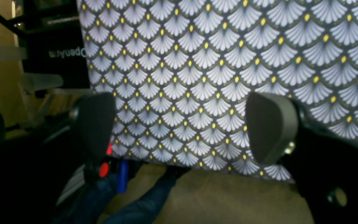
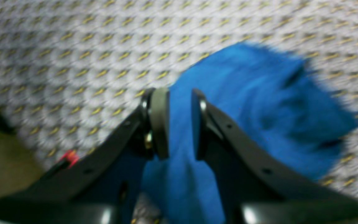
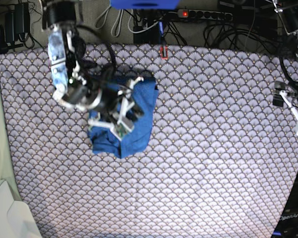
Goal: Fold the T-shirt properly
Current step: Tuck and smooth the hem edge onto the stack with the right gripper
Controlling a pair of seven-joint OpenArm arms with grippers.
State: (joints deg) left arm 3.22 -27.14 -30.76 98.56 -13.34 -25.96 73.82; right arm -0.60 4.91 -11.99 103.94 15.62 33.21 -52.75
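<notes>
The T-shirt [image 3: 123, 126] lies bunched in a crumpled blue heap on the scallop-patterned cloth [image 3: 203, 148] that covers the worktop, toward the cloth's far left part in the base view. The right end effector [image 2: 179, 124] is over the heap, and its 2 fingers [image 2: 159, 123] are part open, with nothing held between them. The right wrist view is blurred, but the fabric clearly shows through the narrow gap between the pads and spreads out beyond them onto the cloth.

The left end effector [image 1: 179, 127] is well apart from the T-shirt, at the cloth's right edge in the base view. Its jaws are spread wide, with only bare patterned cloth between the 2 pads [image 1: 270, 127]. In the left wrist view, the cloth's edge lies just below the pads, with a tan floor [image 1: 228, 196] beyond it.
</notes>
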